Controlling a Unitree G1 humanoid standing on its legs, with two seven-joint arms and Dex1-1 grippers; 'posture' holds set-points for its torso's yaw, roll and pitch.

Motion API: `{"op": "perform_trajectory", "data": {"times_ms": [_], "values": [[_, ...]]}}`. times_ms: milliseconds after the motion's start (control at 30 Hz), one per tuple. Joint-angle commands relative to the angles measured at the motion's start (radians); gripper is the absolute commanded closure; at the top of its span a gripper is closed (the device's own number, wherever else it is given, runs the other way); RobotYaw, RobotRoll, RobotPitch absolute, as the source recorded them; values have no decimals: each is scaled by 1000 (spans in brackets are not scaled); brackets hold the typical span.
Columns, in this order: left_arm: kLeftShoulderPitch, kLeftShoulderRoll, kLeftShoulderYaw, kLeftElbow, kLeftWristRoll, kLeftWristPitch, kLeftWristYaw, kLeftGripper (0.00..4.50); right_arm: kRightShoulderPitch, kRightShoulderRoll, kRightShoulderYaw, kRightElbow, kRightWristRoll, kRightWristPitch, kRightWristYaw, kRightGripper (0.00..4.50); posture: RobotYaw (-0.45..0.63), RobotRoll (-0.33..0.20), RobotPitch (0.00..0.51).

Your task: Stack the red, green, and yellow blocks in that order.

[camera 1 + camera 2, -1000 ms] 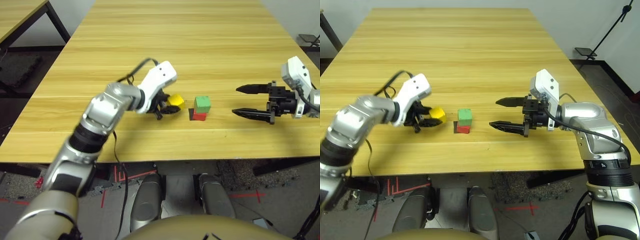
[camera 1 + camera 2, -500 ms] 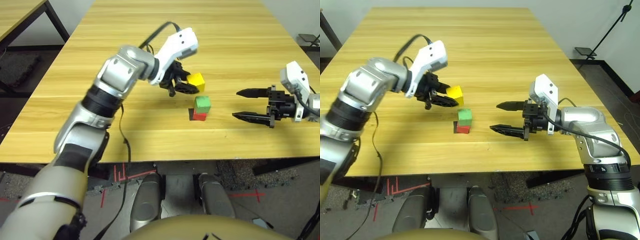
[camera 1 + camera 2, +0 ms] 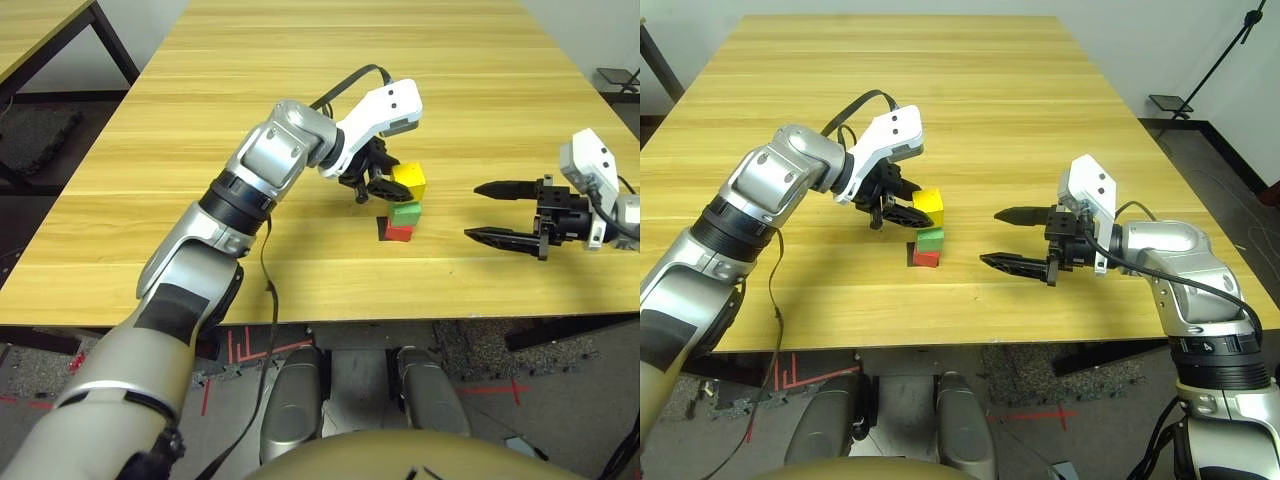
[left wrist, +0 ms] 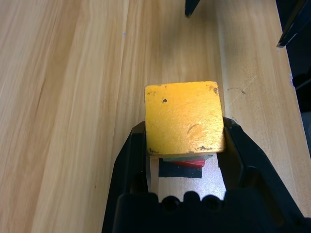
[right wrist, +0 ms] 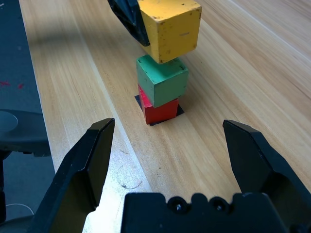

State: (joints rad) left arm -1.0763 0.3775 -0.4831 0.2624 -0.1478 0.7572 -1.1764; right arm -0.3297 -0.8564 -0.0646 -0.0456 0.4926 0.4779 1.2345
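The red block (image 3: 399, 233) sits on a flat black patch (image 5: 141, 101) with the green block (image 3: 405, 213) stacked on top of it. My left gripper (image 3: 383, 186) is shut on the yellow block (image 3: 409, 180), holding it directly over the green block, slightly tilted, still a little above it, with a small gap between them. In the left wrist view the yellow block (image 4: 183, 118) covers most of the stack below. My right gripper (image 3: 484, 210) hovers open to the right of the stack, pointing at it, with nothing between its fingers.
The wooden table (image 3: 320, 90) stretches far behind the stack. Its front edge (image 3: 330, 320) runs close below the blocks. Another table's corner (image 3: 40, 30) shows at the far left.
My left gripper carried the yellow block up off the table and rightward, bringing it over the green block. The right gripper stayed open and nearly still.
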Motion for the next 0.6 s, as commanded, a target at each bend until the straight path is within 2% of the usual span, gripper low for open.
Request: {"op": "perform_trajectory", "data": {"times_ms": [33, 600], "values": [[15, -6, -15, -11, 9, 4, -8, 2455, 4, 3, -14, 1, 5, -7, -5, 0, -88, -39, 72], [30, -23, -21, 80, 56, -84, -17, 2455, 11, 13, -16, -25, 15, 10, -25, 0, -97, -37, 80]]}}
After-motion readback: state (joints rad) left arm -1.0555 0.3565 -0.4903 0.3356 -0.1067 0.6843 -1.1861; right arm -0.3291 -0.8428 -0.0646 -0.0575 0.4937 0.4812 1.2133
